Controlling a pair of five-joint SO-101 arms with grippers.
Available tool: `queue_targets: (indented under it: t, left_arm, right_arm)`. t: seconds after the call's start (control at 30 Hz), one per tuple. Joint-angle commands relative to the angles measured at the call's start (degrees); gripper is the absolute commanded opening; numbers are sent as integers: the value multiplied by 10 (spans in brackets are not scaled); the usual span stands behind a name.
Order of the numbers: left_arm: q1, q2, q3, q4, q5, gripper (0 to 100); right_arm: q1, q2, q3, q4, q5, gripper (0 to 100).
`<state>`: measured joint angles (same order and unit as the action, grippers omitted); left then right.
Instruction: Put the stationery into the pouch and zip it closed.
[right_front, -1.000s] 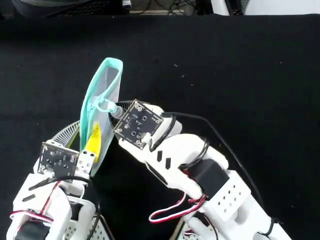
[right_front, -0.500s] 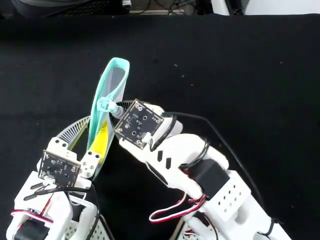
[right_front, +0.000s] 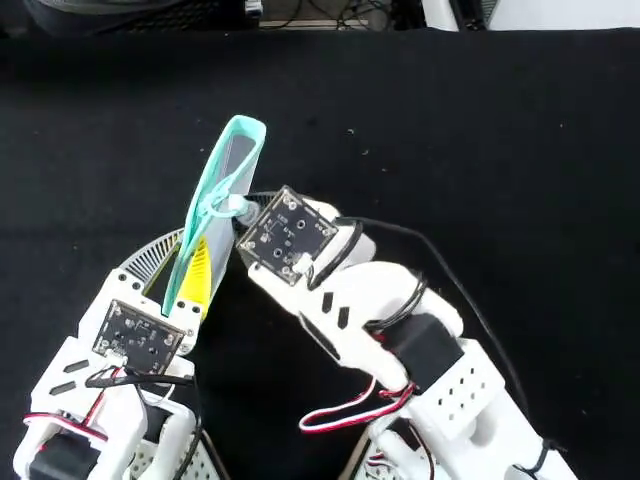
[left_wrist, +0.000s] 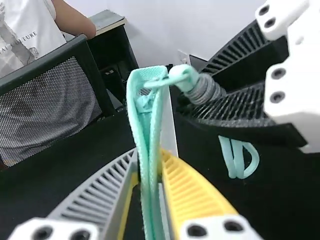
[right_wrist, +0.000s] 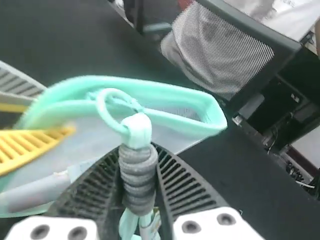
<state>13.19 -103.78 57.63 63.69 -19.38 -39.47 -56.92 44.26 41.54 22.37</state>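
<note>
Over the table's (right_front: 500, 150) near-left part, the pouch (right_front: 228, 165) hangs lifted between our two arms, edge-up, with its long side running from the front edge toward the middle. Our left gripper (left_wrist: 150, 159) is clamped on the pouch's near end, the yellow jaw on one face and the grey jaw on the other, with the teal binding pinched between them. Our right gripper (right_wrist: 137, 161) is closed narrowly on the zipper pull (right_wrist: 136, 145), a grey wrapped cord whose teal loop ties into the slider partway along the top edge. Through the pouch's clear wall a grey rod-like shape (right_wrist: 35, 192) shows, which we take for stationery already inside.

We judge the loading done and the zipping in hand. We cannot tell which stretch of the zip is already shut. The next move calls for our right arm to draw the pull straight along the teal edge while our left grip stays firm as the anchor. Pulling off that line would twist the limp pouch or jam the slider.
</note>
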Motion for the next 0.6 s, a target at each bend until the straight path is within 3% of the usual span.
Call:
queue_targets:
  t: [0.0, 0.17, 0.33, 0.57]
  left_arm:
    - [6, -3, -4, -21, -9, 30]
    - [5, -3, 64, -54, -11, 30]
    - [6, -3, 76, -66, -12, 30]
    - [6, -3, 81, -65, -12, 30]
  right_arm:
    - [8, -15, 8, 0, 2, 13]
    - [-2, -17, 23, 30, -3, 36]
    - [-2, -18, 22, 71, -3, 215]
    - [-3, -18, -39, 72, -4, 188]
